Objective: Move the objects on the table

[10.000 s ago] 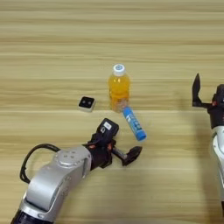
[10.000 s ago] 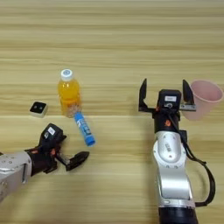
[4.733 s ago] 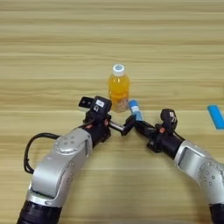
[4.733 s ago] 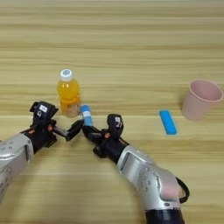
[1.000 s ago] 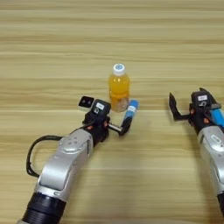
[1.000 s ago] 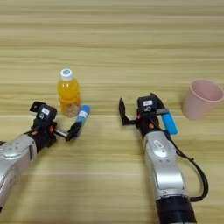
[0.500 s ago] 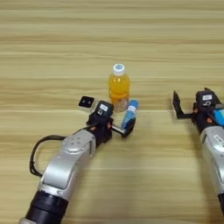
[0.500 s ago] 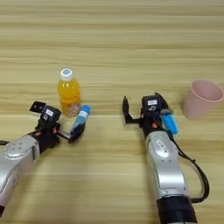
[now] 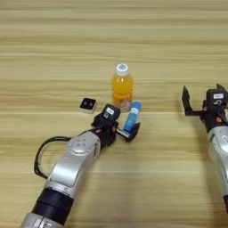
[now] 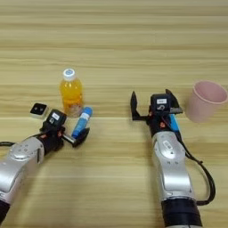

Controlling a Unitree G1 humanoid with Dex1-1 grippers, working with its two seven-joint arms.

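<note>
Left gripper [image 9: 126, 129]: fingers around the blue tube with a white label [image 9: 132, 117]
Tube: lies just right of the small clear bottle of orange drink [image 9: 121, 87]
Right gripper [image 10: 153, 107]: fingers spread wide, holding nothing, beside the pink cup [image 10: 206, 100]
Tiny black-and-white square block [image 9: 88, 104]: on the light wooden table [image 9: 53, 53], left of the bottle

On the table [image 10: 116, 35], the bottle [image 10: 71, 92] stands left of centre, with the tube [image 10: 82, 121] just to its right and slightly nearer the robot, lying slantwise. The square block [image 10: 38, 109] lies to the left of the bottle. The left gripper [image 10: 75, 133] sits at the tube's near end. The right gripper [image 10: 153, 107] is well to the right of the tube, and the cup [image 10: 205, 100] stands further right, beside it.
</note>
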